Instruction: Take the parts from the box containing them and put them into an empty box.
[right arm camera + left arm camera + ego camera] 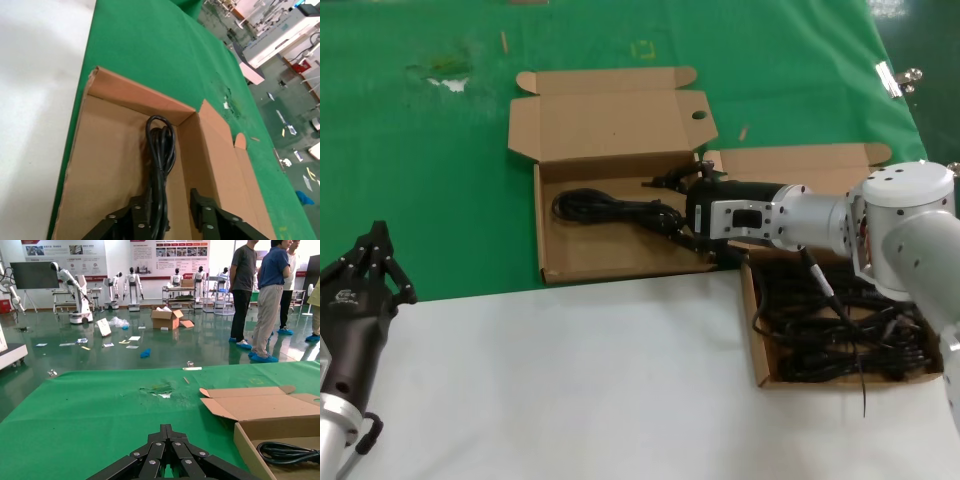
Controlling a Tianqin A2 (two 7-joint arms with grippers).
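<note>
black cord (610,209) lies in left box (552,262) between right gripper's (672,208) released fingers (202,210).

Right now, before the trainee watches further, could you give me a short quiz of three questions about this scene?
1. True or false: the right gripper is over the left box, at one end of the single cord lying in it.
2. Which box holds many cords? A) the left box; B) the right box; C) neither.
3. Fill in: the left gripper is parked at the near left, away from both boxes, with its jaws ___ (open or shut).

Key: 1 true; 2 B; 3 shut.
</note>
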